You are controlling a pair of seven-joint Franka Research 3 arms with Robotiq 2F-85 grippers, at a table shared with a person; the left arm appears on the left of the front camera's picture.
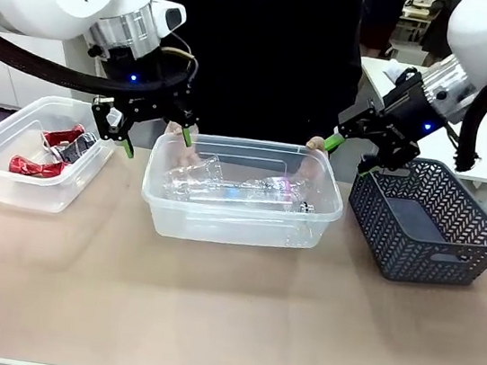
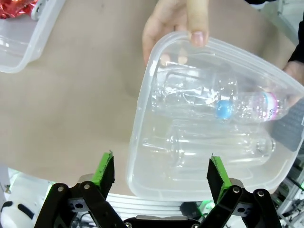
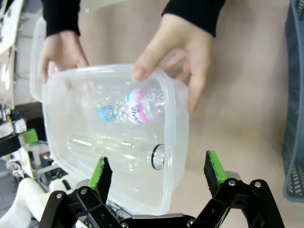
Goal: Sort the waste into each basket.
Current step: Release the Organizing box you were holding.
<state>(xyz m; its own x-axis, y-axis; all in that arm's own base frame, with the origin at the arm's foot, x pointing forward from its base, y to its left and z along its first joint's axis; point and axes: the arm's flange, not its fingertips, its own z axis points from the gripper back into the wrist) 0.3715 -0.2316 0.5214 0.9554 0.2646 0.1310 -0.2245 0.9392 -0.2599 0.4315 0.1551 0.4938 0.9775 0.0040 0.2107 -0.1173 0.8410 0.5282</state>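
Two clear tubs stand on the table. The left tub (image 1: 20, 189) holds crushed red cans (image 1: 35, 167) and a dark can (image 1: 80, 149). The middle tub (image 1: 237, 229) holds clear plastic bottles (image 1: 225, 184); a person's hands (image 1: 317, 145) grip its far rim. My left gripper (image 1: 156, 143) hangs open over its left end, and my right gripper (image 1: 349, 157) hangs open at its right end. In the left wrist view the open gripper (image 2: 160, 173) frames the tub (image 2: 141, 118) and a pink-labelled bottle (image 2: 213, 97). In the right wrist view the open gripper (image 3: 156, 172) sits above the tub (image 3: 176, 123) and bottle (image 3: 140, 107).
A dark grey slotted basket (image 1: 428, 227) stands at the right, close under my right arm; its edge also appears as the basket (image 3: 295, 118). The person's hand (image 2: 175, 23) and hands (image 3: 180, 52) rest on the tub rim. Bare tabletop (image 1: 225, 316) lies in front.
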